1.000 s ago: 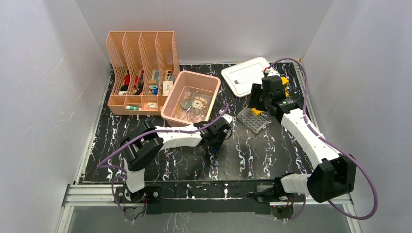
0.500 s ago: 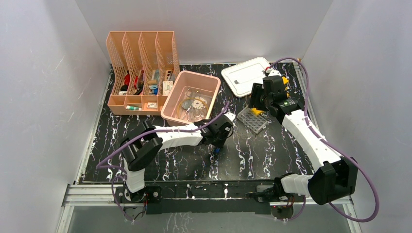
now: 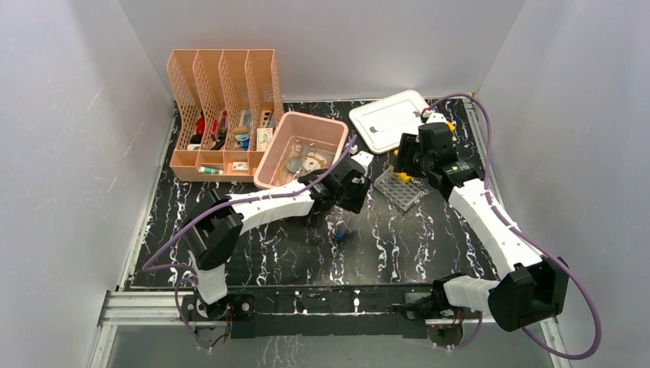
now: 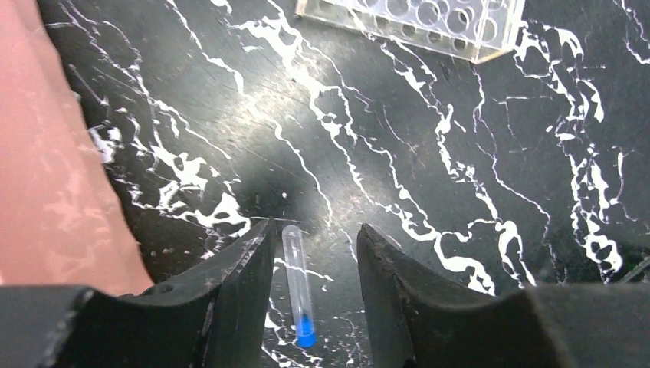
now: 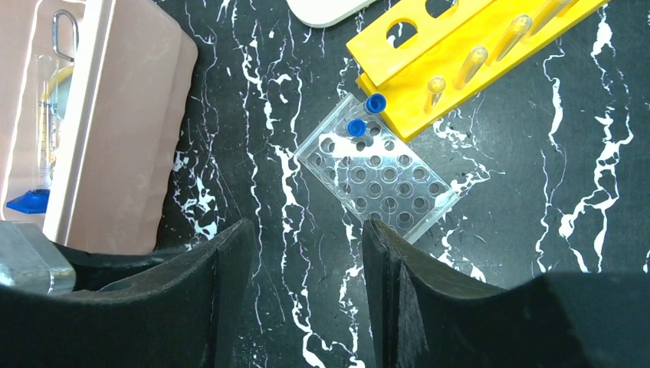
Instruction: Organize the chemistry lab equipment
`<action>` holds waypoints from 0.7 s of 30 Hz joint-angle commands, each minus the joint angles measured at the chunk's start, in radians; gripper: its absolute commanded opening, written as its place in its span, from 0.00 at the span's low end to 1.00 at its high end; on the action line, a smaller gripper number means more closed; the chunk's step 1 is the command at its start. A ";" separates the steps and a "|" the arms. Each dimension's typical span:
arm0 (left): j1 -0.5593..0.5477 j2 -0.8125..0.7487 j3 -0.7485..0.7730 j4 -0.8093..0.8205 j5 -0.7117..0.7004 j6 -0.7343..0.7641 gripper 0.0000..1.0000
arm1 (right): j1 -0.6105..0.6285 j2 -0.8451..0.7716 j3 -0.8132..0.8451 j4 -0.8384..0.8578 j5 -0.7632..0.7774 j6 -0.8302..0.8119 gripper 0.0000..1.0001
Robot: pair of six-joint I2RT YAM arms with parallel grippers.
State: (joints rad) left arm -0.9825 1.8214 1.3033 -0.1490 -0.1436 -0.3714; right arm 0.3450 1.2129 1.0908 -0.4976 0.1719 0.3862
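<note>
You look down on a black counter (image 3: 414,238) veined with white. At the back left stands a peach mesh file holder (image 3: 222,84) with four slots. Small items (image 3: 242,139) in red, blue and white sit low in its slots, and their labels are too small to read.

Just beside it, a pink tub (image 3: 314,118) holds clear glass dishes (image 3: 303,165) piled together. Your right wrist camera also catches a yellow rubber tube (image 5: 55,84) and the blue base of a clear graduated cylinder inside the tub. The rest of the pile is hard to tell apart. A white lid (image 3: 387,119) lies flat at the back right, apart from the tub.

The clear tube rack (image 5: 383,184) lies on the counter, one corner touching the yellow tube rack (image 5: 460,46). Two blue-capped tubes (image 5: 356,127) stand in the clear rack's holes at that corner. The yellow rack carries several clear tubes (image 5: 475,57) and is cut off at the frame edge. From above, the right arm (image 3: 490,222) hides most of it.

Your right end effector (image 5: 306,230) hangs over the clear rack, fingers spread, with nothing between them. Your left end effector (image 4: 316,228) is spread too and holds nothing, raised near the tub's near right corner. Below it, one small clear tube (image 4: 297,287) with a blue cap lies flat on the counter, seen in the gap between the two fingers
</note>
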 commanded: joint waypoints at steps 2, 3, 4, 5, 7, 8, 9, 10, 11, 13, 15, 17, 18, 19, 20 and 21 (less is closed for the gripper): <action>0.011 0.010 0.089 -0.104 0.028 0.139 0.51 | -0.018 -0.056 -0.003 0.030 -0.001 -0.017 0.64; 0.011 0.026 0.110 -0.136 0.026 0.152 0.51 | -0.020 -0.057 -0.003 0.029 0.000 -0.019 0.64; 0.010 0.046 0.136 -0.173 0.026 0.160 0.50 | -0.021 -0.059 -0.005 0.027 -0.001 -0.021 0.64; 0.011 0.066 0.158 -0.215 0.026 0.160 0.49 | -0.023 -0.061 -0.007 0.027 -0.001 -0.020 0.64; 0.010 0.098 0.182 -0.269 0.038 0.147 0.49 | -0.025 -0.063 -0.011 0.026 -0.001 -0.023 0.64; 0.011 0.106 0.176 -0.270 0.055 0.138 0.49 | -0.026 -0.063 -0.011 0.025 -0.001 -0.024 0.64; 0.011 0.110 0.165 -0.267 0.068 0.123 0.50 | -0.026 -0.064 -0.011 0.026 -0.002 -0.024 0.64; 0.011 0.112 0.154 -0.261 0.080 0.108 0.50 | -0.027 -0.063 -0.010 0.026 0.000 -0.025 0.64; 0.011 0.114 0.142 -0.258 0.091 0.095 0.50 | -0.027 -0.063 -0.009 0.027 -0.001 -0.026 0.64; 0.011 0.114 0.118 -0.248 0.100 0.065 0.50 | -0.028 -0.064 -0.006 0.023 0.000 -0.025 0.64; 0.011 0.109 0.091 -0.230 0.109 0.049 0.49 | -0.029 -0.062 -0.001 0.019 -0.003 -0.025 0.64; 0.011 0.107 0.064 -0.211 0.109 0.045 0.48 | -0.029 -0.057 0.001 0.018 -0.011 -0.025 0.64; 0.011 0.109 0.060 -0.214 0.103 0.045 0.47 | -0.029 -0.055 0.002 0.019 -0.014 -0.025 0.64; 0.011 0.114 0.059 -0.220 0.097 0.046 0.46 | -0.029 -0.053 0.004 0.019 -0.016 -0.026 0.64; 0.011 0.118 0.058 -0.222 0.094 0.049 0.46 | -0.029 -0.049 0.008 0.017 -0.016 -0.026 0.64; 0.011 0.122 0.055 -0.223 0.091 0.053 0.45 | -0.029 -0.046 0.010 0.016 -0.016 -0.027 0.64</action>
State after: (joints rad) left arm -0.9703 1.9587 1.3655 -0.3573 -0.0612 -0.3099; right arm 0.3206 1.1728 1.0824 -0.4988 0.1684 0.3740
